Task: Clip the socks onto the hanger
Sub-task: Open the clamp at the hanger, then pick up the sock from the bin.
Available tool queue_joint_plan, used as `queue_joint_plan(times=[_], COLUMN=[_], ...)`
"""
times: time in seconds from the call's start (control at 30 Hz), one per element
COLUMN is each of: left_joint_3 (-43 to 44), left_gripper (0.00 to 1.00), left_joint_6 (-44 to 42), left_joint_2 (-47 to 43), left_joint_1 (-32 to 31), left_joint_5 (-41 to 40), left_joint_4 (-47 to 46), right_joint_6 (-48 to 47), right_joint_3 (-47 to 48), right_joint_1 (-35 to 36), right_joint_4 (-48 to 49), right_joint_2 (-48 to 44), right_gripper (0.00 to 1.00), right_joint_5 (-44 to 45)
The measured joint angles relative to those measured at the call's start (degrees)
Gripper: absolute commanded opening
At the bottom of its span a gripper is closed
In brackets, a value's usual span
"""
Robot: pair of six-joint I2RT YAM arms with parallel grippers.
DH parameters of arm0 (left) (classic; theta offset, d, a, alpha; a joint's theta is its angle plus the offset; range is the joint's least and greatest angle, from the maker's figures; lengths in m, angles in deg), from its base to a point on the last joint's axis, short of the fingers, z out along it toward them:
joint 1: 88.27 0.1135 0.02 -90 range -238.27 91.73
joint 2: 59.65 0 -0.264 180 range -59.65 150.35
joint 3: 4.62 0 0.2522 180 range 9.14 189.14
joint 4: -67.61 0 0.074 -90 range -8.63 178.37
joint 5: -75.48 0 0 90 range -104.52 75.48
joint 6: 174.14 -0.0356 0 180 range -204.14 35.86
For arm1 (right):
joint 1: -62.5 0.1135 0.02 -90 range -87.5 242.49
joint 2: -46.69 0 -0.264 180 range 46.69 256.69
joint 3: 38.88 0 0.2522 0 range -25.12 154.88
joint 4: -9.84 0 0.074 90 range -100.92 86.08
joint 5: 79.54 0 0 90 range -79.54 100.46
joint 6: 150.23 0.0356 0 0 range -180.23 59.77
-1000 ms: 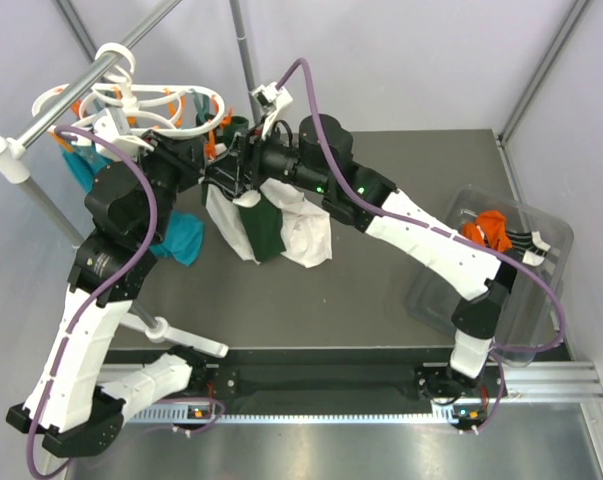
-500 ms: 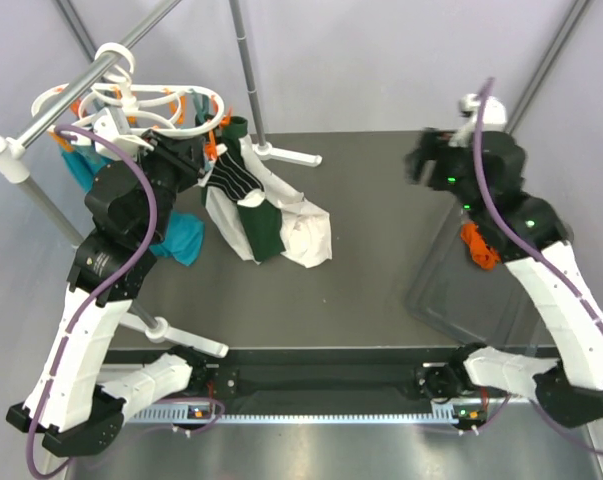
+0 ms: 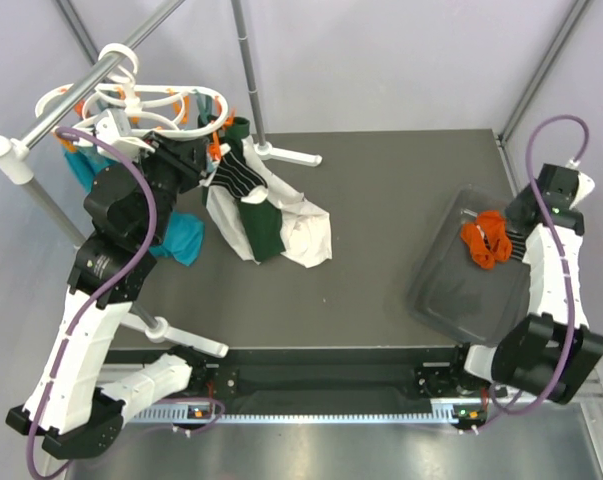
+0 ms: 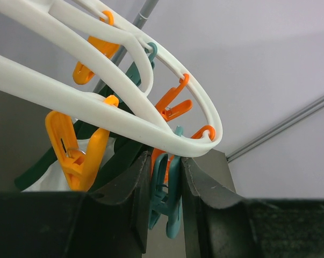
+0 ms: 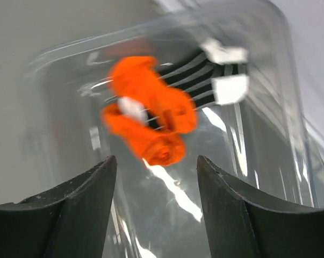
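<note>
**Right tool over the bin, orange sock dead ahead**

The right tool (image 5: 156, 161) hangs above the clear bin (image 3: 441, 290) at the right edge of the bench (image 3: 381, 200). Its fingers stand apart with nothing between them. In the right wrist view the orange sock (image 5: 151, 121) lies straight ahead of the gap, inside the bin and not yet touched. The striped sock (image 5: 196, 86) is just beyond it and partly underneath. We judge the orange one to be the nearer and easier pick.

The orange sock is crumpled into a lump with a rolled end. Its longest run slants across the line between the fingers, so a straight descent should span it. It looks soft and would likely bunch further under a pinch. The shot is blurred, so we cannot tell whether it is one sock or two.

The hanger (image 4: 70, 102) is at the far left, well apart from the bin. The right arm is plainly the nearer one to the socks. The left tool (image 4: 164, 161) is closed on a teal peg (image 4: 167, 209) under the hanger's ring. A hung sock (image 3: 236, 178), dark with white stripes, dangles just beside it.
</note>
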Motion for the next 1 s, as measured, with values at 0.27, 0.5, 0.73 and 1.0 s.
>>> queue_joint_plan(times=[0.27, 0.5, 0.73, 1.0], left_joint_3=[-1.7, -1.7, -1.7, -1.5], left_gripper=[0.0, 0.0, 0.0, 0.0], left_joint_6=[0.4, 0.5, 0.8, 2.5], left_joint_2=[-0.9, -1.0, -0.4, 1.2], left_joint_1=[0.0, 0.0, 0.0, 0.1], left_joint_5=[0.7, 0.7, 0.6, 0.5], left_joint_4=[-1.2, -1.4, -1.4, -1.4], right_joint_6=[14.4, 22.3, 26.1, 28.2], right_joint_3=[-6.1, -7.8, -8.2, -5.6], right_joint_1=[-8.0, -8.3, -8.3, -8.3], right_joint_4=[5.6, 11.6, 17.7, 19.8], right_joint_2=[6.3, 14.0, 24.0, 30.9], right_gripper=[0.42, 0.52, 0.52, 0.57], right_joint_5=[10.6, 15.7, 15.4, 14.2])
